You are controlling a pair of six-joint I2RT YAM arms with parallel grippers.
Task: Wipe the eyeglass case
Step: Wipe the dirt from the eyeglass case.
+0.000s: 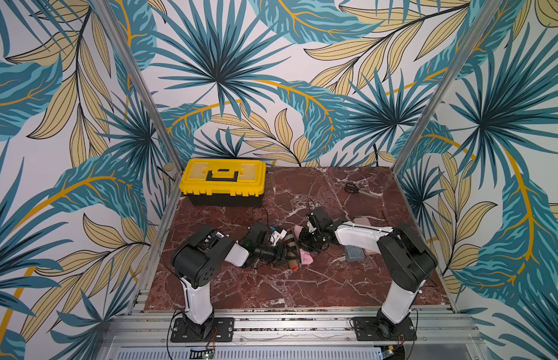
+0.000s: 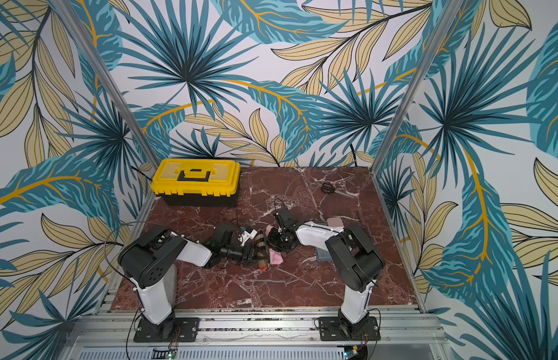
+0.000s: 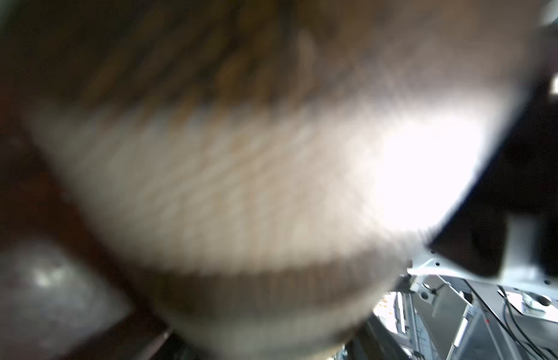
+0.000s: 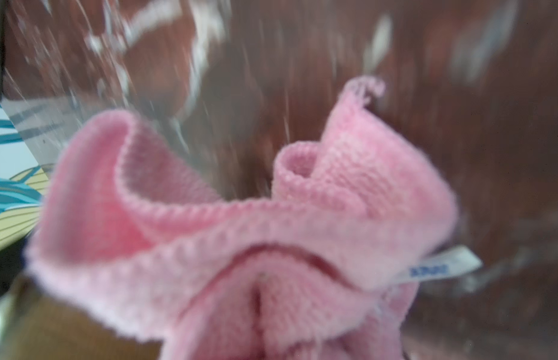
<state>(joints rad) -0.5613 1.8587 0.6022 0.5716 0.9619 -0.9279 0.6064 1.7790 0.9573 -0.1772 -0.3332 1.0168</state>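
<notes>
Clamping the eyeglass case mid-table in the part-spread jaws of the left gripper; pinching the pink cloth tight in the right gripper, at the case's three o'clock. Shut yellow toolbox at eleven o'clock, contents hidden.

Both arms folded low, grippers nearly meeting at mid-table.

The left arm, based at 7 o'clock, bends at the elbow and stretches its forearm toward 3 o'clock. The left gripper has its jaws part-spread and clamped across the eyeglass case. The right arm, based at 5 o'clock, reaches toward 9 o'clock with its wrist dipped. The right gripper is pinched tight on the pink cloth.
</notes>
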